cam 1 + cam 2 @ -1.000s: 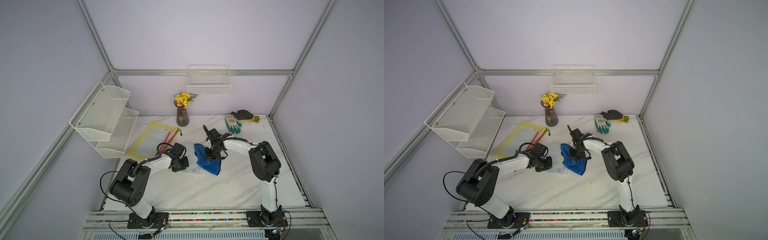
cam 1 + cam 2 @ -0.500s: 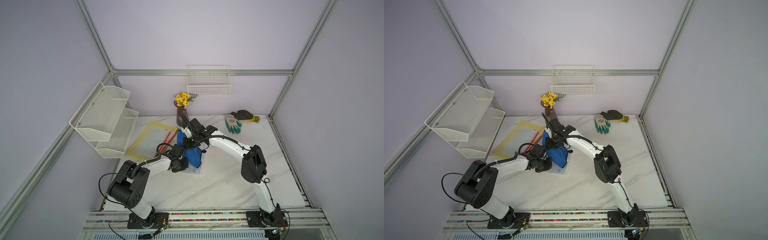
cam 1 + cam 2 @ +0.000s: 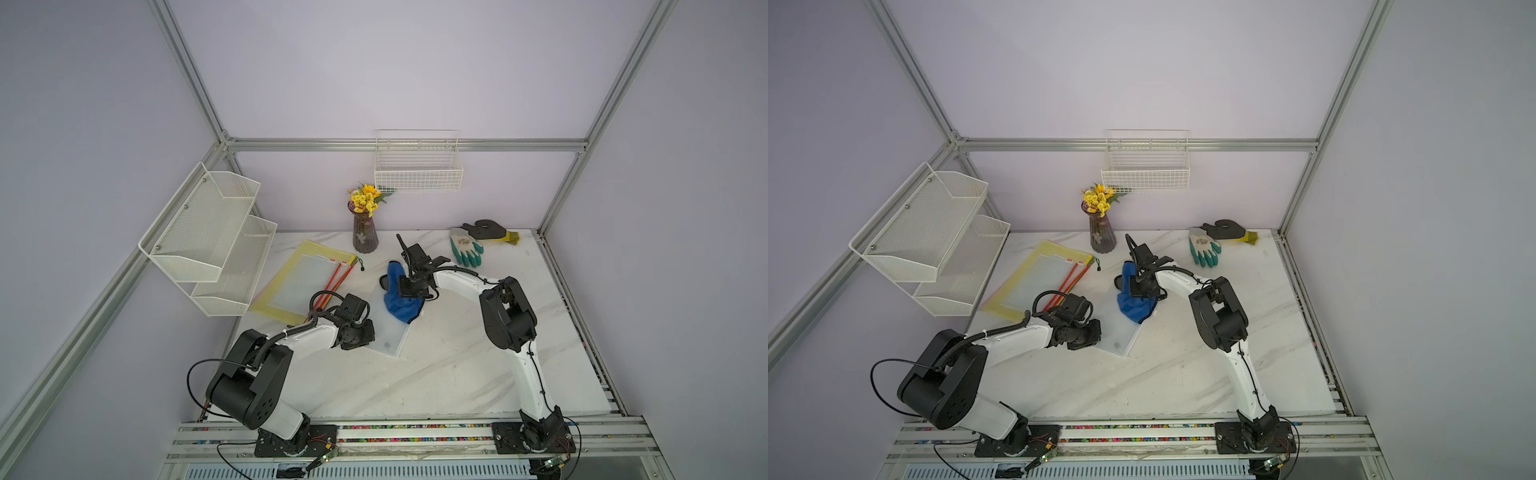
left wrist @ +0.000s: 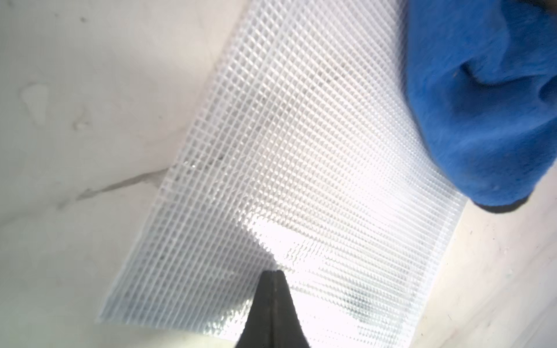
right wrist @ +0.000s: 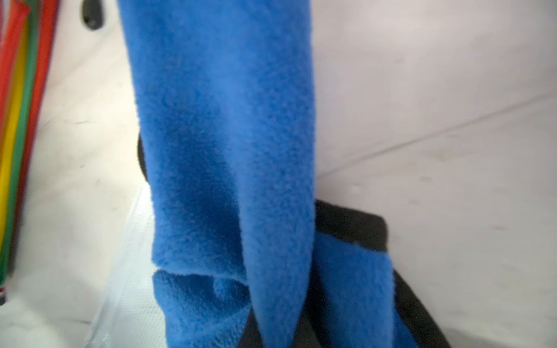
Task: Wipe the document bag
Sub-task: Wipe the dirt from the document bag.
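Note:
The document bag (image 3: 388, 334) (image 3: 1121, 334) is a translucent white mesh pouch lying flat on the marble table. My left gripper (image 3: 368, 332) (image 3: 1097, 332) is shut, and its joined tips (image 4: 273, 272) press down on the bag (image 4: 286, 180) near one edge. A blue cloth (image 3: 399, 299) (image 3: 1136, 305) with a black edging lies on the bag's far end. My right gripper (image 3: 406, 290) (image 3: 1137, 289) is shut on that cloth. In the right wrist view the cloth (image 5: 226, 150) is pinched between the jaws, and their dark tips show on both sides of it. The cloth (image 4: 482, 105) covers one corner of the bag.
A stack of yellow-edged pouches (image 3: 299, 282) with red and green zips lies to the left. Behind stand a vase of yellow flowers (image 3: 365, 235) and work gloves (image 3: 467, 249). A two-tier mesh shelf (image 3: 208, 237) hangs on the left wall and a wire basket (image 3: 417, 174) on the back wall.
My right gripper swept the blue cloth leftward across the bag towards the vase, then came back to the right. The left gripper stayed pressed on the bag.

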You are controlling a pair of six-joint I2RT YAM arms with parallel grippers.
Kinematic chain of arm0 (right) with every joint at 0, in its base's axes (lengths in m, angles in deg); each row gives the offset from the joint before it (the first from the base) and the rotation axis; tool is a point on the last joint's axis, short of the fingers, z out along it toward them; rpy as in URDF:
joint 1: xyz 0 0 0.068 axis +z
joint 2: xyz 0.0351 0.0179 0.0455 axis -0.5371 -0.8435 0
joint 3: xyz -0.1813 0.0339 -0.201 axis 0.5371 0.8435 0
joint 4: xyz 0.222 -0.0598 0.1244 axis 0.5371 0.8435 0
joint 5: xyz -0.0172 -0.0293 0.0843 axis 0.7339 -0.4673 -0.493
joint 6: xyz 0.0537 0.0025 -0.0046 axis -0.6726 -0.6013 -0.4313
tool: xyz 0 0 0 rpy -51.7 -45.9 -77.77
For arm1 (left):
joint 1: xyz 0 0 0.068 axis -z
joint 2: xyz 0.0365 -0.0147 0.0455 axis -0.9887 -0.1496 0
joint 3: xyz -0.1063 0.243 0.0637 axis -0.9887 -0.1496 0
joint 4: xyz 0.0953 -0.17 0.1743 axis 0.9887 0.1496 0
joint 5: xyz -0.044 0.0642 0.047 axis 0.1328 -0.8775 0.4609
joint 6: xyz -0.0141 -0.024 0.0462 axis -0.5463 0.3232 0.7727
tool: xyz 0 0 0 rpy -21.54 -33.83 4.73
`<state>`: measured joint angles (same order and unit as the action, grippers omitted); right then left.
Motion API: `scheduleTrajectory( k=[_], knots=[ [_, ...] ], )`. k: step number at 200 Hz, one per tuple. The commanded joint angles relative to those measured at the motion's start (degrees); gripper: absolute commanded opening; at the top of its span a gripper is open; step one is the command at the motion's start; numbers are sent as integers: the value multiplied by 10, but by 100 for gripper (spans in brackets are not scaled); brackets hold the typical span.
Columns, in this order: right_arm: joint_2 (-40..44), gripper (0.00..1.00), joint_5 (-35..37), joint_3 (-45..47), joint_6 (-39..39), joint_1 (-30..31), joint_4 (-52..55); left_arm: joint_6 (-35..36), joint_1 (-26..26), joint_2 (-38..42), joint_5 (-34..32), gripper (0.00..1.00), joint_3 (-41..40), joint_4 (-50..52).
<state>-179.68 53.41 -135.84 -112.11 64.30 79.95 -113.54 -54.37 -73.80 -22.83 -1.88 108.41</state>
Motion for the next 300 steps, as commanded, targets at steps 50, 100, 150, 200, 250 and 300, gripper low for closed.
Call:
scheduleTrajectory(
  k=[50,100,150,200,250,300],
  knots=[
    [99,0,-223,36,92,103,134,-4,4,-41,-23,0,-7,96],
    [98,0,-222,166,-14,108,58,-6,4,-39,-26,0,-1,98],
    [186,0,-11,232,-58,-6,53,-3,4,-31,-27,0,-23,95],
    [187,0,-4,113,28,21,113,5,4,-23,-33,0,-31,100],
    [29,0,-174,-33,-23,100,50,10,4,-36,-32,0,-18,99],
    [33,0,-68,33,-35,30,24,12,4,-25,-33,0,-22,104]
  ],
)
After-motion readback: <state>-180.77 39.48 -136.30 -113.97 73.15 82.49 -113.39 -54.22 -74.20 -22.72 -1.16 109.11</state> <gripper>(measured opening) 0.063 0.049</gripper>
